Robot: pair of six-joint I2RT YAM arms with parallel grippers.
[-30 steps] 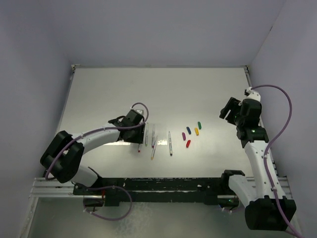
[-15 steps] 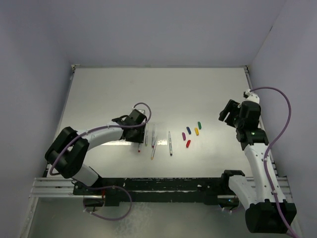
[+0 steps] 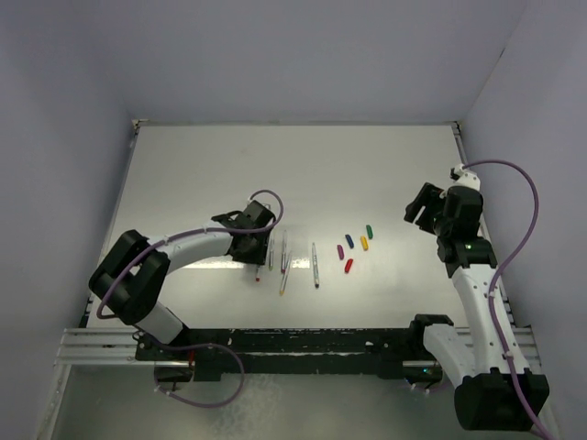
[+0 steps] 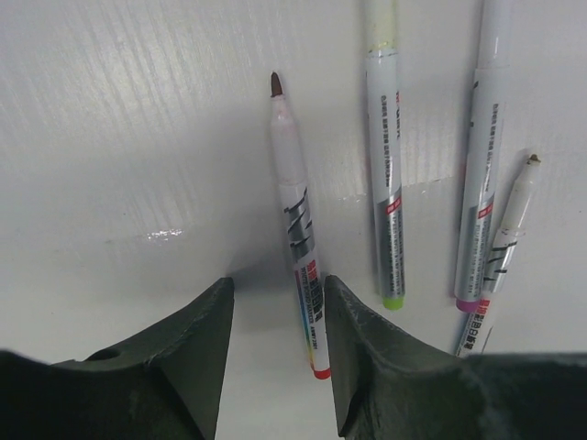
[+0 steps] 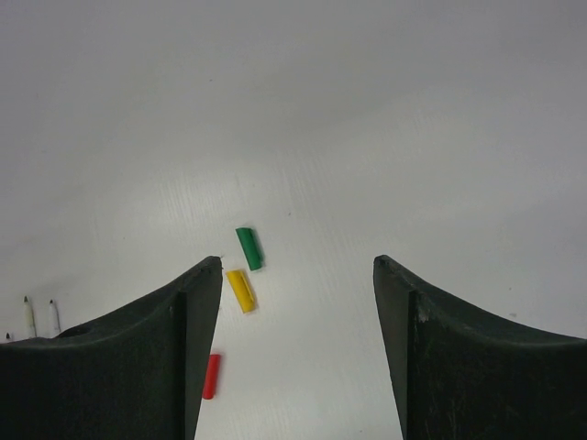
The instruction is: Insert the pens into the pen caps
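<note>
Several silvery pens lie side by side on the white table (image 3: 183, 174). My left gripper (image 3: 255, 249) is open and low over the leftmost, red-ended pen (image 3: 259, 266). In the left wrist view this pen (image 4: 298, 247) lies between the jaws, close to the right finger (image 4: 385, 367). Beside it lie a green-ended pen (image 4: 385, 165), a purple-ended pen (image 4: 481, 156) and another pen (image 4: 506, 234). The green cap (image 3: 369, 230), blue cap (image 3: 349, 240), yellow cap (image 3: 364, 243), purple cap (image 3: 340, 250) and red cap (image 3: 348, 266) lie in a cluster. My right gripper (image 3: 418, 207) is open and empty, raised to their right.
One more pen (image 3: 315, 266) lies between the pen row and the caps. The right wrist view shows the green cap (image 5: 249, 248), yellow cap (image 5: 241, 290) and red cap (image 5: 212, 376) ahead and left of its open jaws. Grey walls enclose the table.
My left arm has swung its elbow inward while the gripper stayed low over the red-ended pen. My right gripper has stayed in place. Pens and caps have not moved.
</note>
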